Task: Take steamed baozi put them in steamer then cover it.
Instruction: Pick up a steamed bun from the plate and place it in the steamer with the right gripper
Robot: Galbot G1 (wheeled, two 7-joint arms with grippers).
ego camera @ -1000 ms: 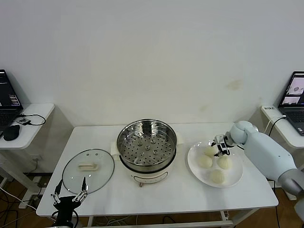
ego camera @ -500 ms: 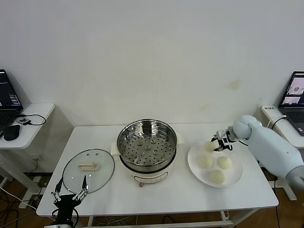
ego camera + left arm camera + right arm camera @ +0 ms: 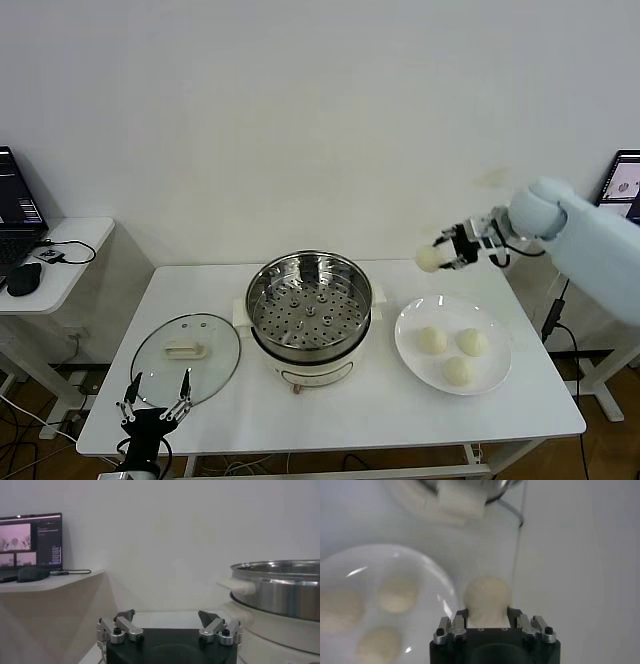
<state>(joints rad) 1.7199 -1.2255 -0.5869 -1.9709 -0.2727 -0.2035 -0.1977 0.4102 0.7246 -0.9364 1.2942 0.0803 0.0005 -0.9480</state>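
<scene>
My right gripper (image 3: 448,255) is shut on one off-white baozi (image 3: 430,259) and holds it in the air above the table, behind the white plate (image 3: 497,372). The held baozi also shows in the right wrist view (image 3: 487,599) between the gripper's (image 3: 487,616) fingers. Three baozi (image 3: 433,340) (image 3: 472,342) (image 3: 457,371) lie on the plate. The steamer's perforated tray is empty. The glass cover (image 3: 186,358) with its cream handle lies flat at the front left. My left gripper (image 3: 155,410) is open, parked low at the table's front left edge; it also shows in the left wrist view (image 3: 168,624).
Side desks with laptops (image 3: 16,207) stand on both sides of the white table (image 3: 340,418). A mouse (image 3: 23,277) lies on the left desk. The steamer's steel wall (image 3: 280,587) shows close in the left wrist view.
My right gripper has lifted one baozi off the plate and carried it up and toward the steamer. Three baozi stay on the plate. The left arm has barely moved.
</scene>
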